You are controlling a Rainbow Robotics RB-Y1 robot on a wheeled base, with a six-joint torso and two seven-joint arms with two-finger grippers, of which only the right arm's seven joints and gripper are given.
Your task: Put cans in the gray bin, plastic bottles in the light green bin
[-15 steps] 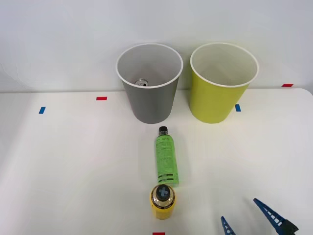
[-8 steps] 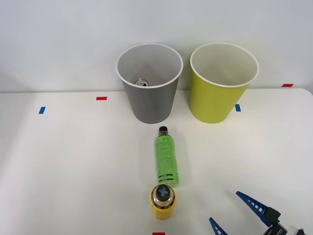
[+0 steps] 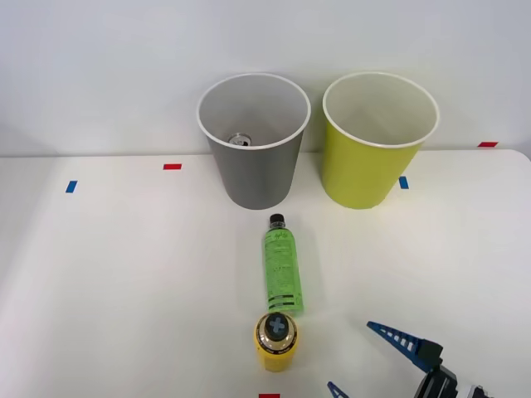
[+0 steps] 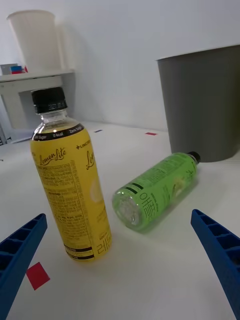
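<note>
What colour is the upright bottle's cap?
Black, on the yellow-labelled bottle; clearest in the right wrist view.

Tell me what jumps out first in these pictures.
Two tall bins stand side by side at the table's far edge: the gray bin on the left with a can already inside, the light green bin on the right. Nearer, the green bottle lies flat behind the upright yellow bottle, the open right gripper alongside.

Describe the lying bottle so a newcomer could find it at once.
Start at the gray bin on the white table. Just in front of it lies a slim green bottle, cap toward the bin. Its neighbour, the yellow bottle, stands upright and is just as slim.
</note>
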